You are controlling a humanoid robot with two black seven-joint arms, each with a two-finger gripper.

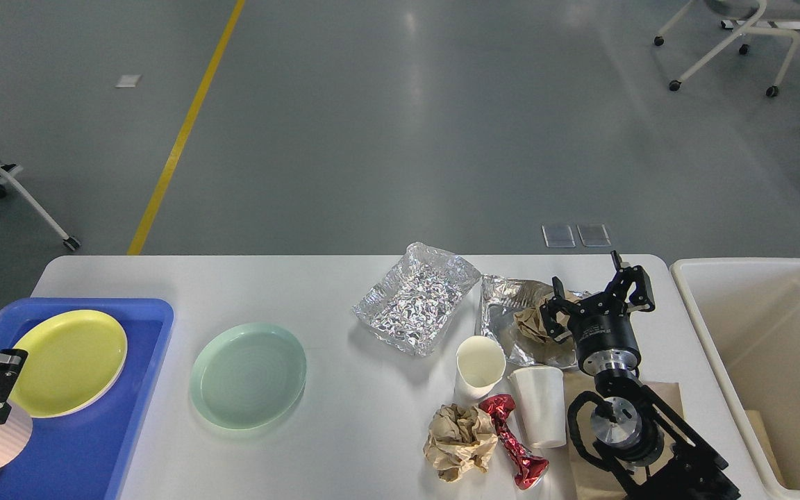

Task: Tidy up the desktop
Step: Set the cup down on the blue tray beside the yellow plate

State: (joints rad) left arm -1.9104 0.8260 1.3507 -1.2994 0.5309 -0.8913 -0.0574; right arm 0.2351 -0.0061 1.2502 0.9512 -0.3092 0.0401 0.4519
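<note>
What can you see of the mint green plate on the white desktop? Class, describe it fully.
The mint green plate is round and shallow, with a raised rim and faint concentric rings in its well. It looks like smooth glazed ceramic or plastic; which one cannot be told. It is empty and lies flat and upright on the desktop, just right of the blue tray and apart from it. Nothing else touches it.
</note>
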